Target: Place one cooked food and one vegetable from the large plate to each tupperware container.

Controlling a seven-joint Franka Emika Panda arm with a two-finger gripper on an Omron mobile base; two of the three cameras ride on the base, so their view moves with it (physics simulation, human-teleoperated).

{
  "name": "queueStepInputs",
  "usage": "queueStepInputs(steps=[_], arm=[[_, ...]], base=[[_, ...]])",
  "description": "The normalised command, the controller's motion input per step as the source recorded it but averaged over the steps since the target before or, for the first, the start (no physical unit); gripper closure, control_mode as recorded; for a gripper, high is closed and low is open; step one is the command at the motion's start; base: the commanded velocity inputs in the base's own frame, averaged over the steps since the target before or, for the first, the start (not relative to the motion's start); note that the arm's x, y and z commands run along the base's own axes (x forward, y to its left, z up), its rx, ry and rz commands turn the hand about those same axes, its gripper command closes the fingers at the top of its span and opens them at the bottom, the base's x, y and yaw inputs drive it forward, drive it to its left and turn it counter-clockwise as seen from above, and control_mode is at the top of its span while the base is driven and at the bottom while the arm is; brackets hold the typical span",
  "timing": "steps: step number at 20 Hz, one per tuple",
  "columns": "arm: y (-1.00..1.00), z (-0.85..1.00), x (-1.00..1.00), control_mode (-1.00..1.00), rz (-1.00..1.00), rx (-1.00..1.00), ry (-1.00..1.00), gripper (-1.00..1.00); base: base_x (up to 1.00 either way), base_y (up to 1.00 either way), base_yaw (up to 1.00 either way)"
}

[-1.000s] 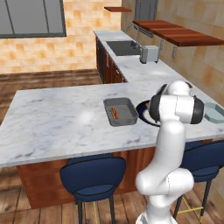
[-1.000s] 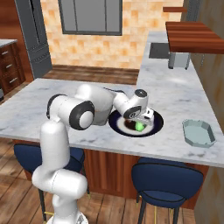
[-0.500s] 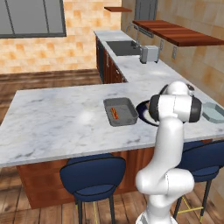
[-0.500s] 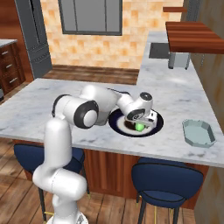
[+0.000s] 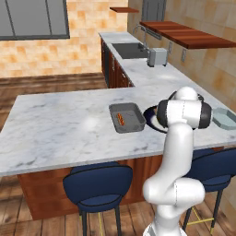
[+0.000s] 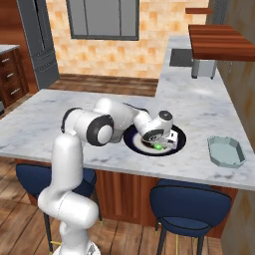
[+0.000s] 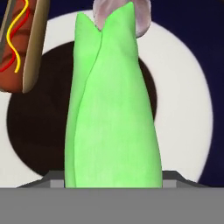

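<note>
1. Two tubs are shown from the left base: a dark grey tub [image 5: 127, 118] holding a hot dog [image 5: 121, 119], and a pale teal tub [image 5: 224, 118].
2. From the hand, a bright green vegetable [image 7: 111, 109] is seen on the large plate [image 7: 188, 92], beside another hot dog [image 7: 19, 43].
3. From the right base, the claw [image 6: 163, 145] is seen lowered onto the vegetable; its grip cannot be told.

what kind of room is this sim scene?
A rendered home kitchen, by the look of it: a marble island counter with blue bar stools tucked under it, a sink set in the back counter with a toaster beside it, and wooden shelves on the tiled wall.
</note>
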Motion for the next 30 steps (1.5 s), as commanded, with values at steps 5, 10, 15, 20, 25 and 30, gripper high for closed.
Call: queueStepInputs(steps=[5, 10, 15, 20, 25, 30], arm=[[0.04, 0.16, -0.30, -1.00, 0.02, 0.00, -0.06, 1.00], [0.40, 0.91, -0.77, -1.00, 0.10, 0.02, -0.03, 1.00], [0.78, 0.65, -0.42, -1.00, 0.09, 0.01, 0.01, 1.00], [1.00, 0.61, -0.21, -1.00, 0.01, 0.00, 0.00, 1.00], [1.00, 0.16, 0.02, -1.00, 0.00, -0.01, 0.07, 1.00], [0.88, 0.00, 0.25, -1.00, 0.00, -0.01, 0.00, 1.00]], base=[[0.00, 0.00, 0.00], [0.00, 0.00, 0.00], [0.00, 0.00, 0.00], [0.00, 0.00, 0.00], [0.00, 0.00, 0.00], [0.00, 0.00, 0.00]])
